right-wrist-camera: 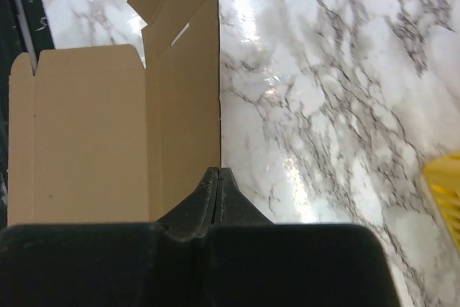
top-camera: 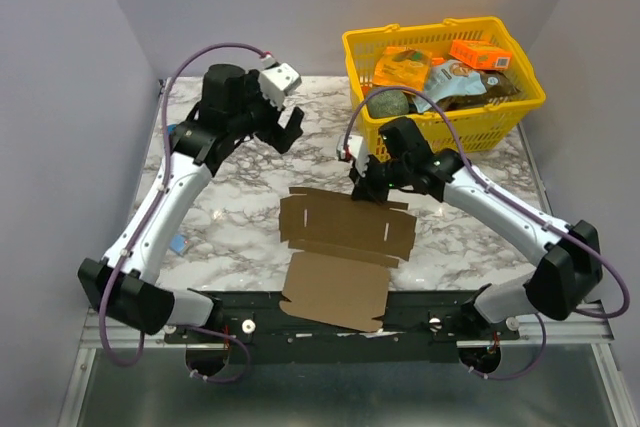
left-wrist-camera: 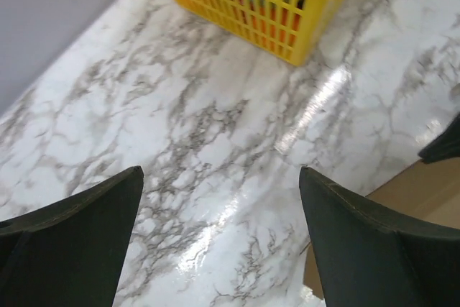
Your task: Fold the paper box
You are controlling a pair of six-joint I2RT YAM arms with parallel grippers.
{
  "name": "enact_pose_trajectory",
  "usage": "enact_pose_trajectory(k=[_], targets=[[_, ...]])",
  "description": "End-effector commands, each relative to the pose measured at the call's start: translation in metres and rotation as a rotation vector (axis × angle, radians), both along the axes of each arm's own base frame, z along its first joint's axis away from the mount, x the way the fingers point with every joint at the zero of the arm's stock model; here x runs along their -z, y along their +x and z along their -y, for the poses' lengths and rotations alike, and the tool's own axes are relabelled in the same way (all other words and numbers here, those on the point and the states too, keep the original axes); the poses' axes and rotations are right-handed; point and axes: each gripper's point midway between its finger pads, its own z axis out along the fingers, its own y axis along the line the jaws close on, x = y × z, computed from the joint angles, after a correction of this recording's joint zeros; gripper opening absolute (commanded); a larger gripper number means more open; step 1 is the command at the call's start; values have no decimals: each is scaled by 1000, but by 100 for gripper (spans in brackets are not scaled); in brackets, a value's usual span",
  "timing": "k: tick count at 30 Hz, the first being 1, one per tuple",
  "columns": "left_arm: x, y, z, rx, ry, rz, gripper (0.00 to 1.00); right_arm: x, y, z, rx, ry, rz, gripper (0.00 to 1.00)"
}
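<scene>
The paper box [top-camera: 340, 247] lies opened out as a brown die-cut sheet at the table's near middle, its far panel held up off the table and one large panel reaching over the front edge. My right gripper [top-camera: 362, 192] sits at the sheet's far edge. In the right wrist view its black fingertips [right-wrist-camera: 218, 172] are pressed together right on the edge of a cardboard flap [right-wrist-camera: 183, 120], pinching it. My left gripper [top-camera: 290, 127] hangs above the far left of the table, away from the sheet. Its jaws [left-wrist-camera: 219, 249] stand wide open over bare marble, with only a corner of the paper box [left-wrist-camera: 424, 192] showing at the right.
A yellow basket [top-camera: 445, 112] with orange packets and other goods stands at the back right, and shows too in the left wrist view [left-wrist-camera: 259, 5]. A thin blue strip [top-camera: 177, 244] lies by the left arm. Grey walls close in the sides and back.
</scene>
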Motion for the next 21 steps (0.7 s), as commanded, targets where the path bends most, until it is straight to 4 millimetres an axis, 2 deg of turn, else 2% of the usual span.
enact_pose_trajectory(k=[1,2,3,4,5,6,7,8,9,13,18,21], targets=[[-50,6,-44,-304,-210,202,99,-26,37,19,253,46,186,1],[-47,3,-50,-351,-243,212,99,-32,38,21,281,68,202,1],[-22,0,-49,-377,-310,177,99,-35,41,21,300,84,218,1],[-28,-13,-50,-366,-360,210,99,-36,44,23,324,90,227,1],[-21,-22,-45,-327,-392,204,99,-32,41,26,332,93,227,1],[4,-26,-43,-323,-416,181,99,-36,43,23,333,119,245,1],[5,-34,-41,-311,-462,173,99,-36,43,25,345,127,248,1],[15,-38,-37,-289,-471,157,99,-37,42,24,340,136,250,1],[34,-40,-34,-279,-471,125,99,-37,40,24,342,144,254,1],[68,-32,-38,-327,-436,86,99,-34,40,26,349,144,255,1],[75,-25,-30,-257,-430,131,99,-27,40,27,352,134,245,1],[89,-23,-27,-230,-399,107,99,-28,40,28,360,133,249,1]])
